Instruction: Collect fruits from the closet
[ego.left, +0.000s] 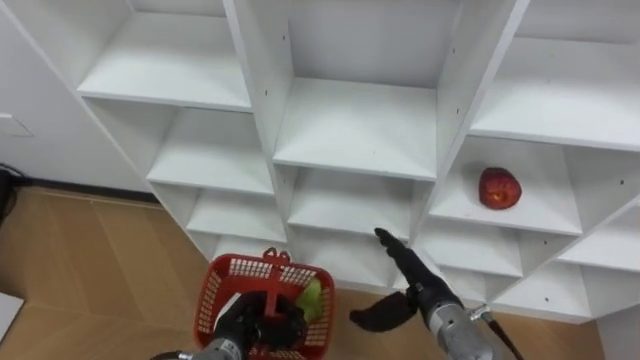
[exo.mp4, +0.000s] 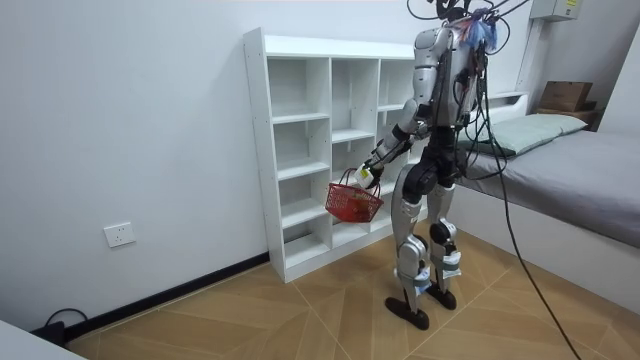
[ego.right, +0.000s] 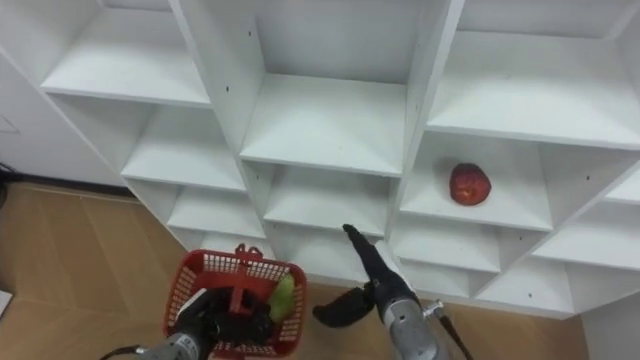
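right hand (ego.left: 412, 278): raised before the lower shelves, fingers straight and aimed at the shelving, thumb spread out to its left; wide open, holding nothing.
left hand (ego.left: 243, 326): low, just left of the right hand, fingers curled round the upright handle of the basket.
red basket (ego.left: 232, 266): hangs from the left hand, close beside the right hand's thumb.
green fruit (ego.left: 313, 298): lies inside the red basket, on the side nearer the right hand.
red fruit (ego.left: 499, 187): rests on a shelf in the right column, above and right of the right hand's fingertips, well apart from them.
white closet (ego.left: 355, 125): open compartments straight ahead of both hands; in the room view the robot stands upright facing it.
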